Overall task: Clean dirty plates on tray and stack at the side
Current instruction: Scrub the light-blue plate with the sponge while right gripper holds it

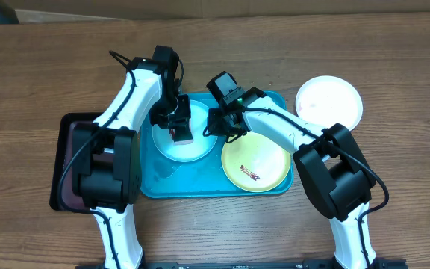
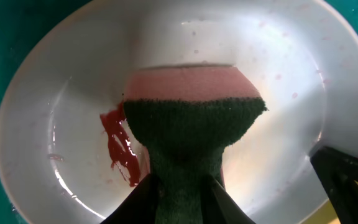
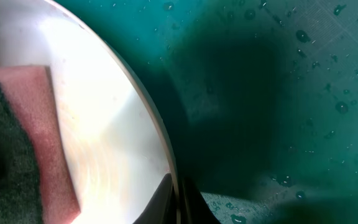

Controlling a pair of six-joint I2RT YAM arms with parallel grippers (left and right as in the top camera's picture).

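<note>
The pale blue plate [image 1: 172,147] lies in the left half of the teal tray [image 1: 275,100]. My left gripper [image 1: 179,125] holds a pink-and-green sponge [image 2: 191,121] and presses it onto this plate [image 2: 55,99], next to a red smear [image 2: 120,148]. My right gripper [image 1: 226,124] is shut on the plate's right rim [image 3: 174,186]; the sponge [image 3: 17,143] and the wet tray [image 3: 278,74] also show in the right wrist view. The yellow-green plate [image 1: 263,153], with a brown-red smear [image 1: 248,174], lies in the tray's right half. The white plate [image 1: 328,102] lies on the table to the right of the tray.
A dark maroon tray [image 1: 67,149] lies at the left, partly under my left arm. The wooden table [image 1: 394,187] surrounds both trays. Water drops [image 3: 303,37] lie on the teal tray.
</note>
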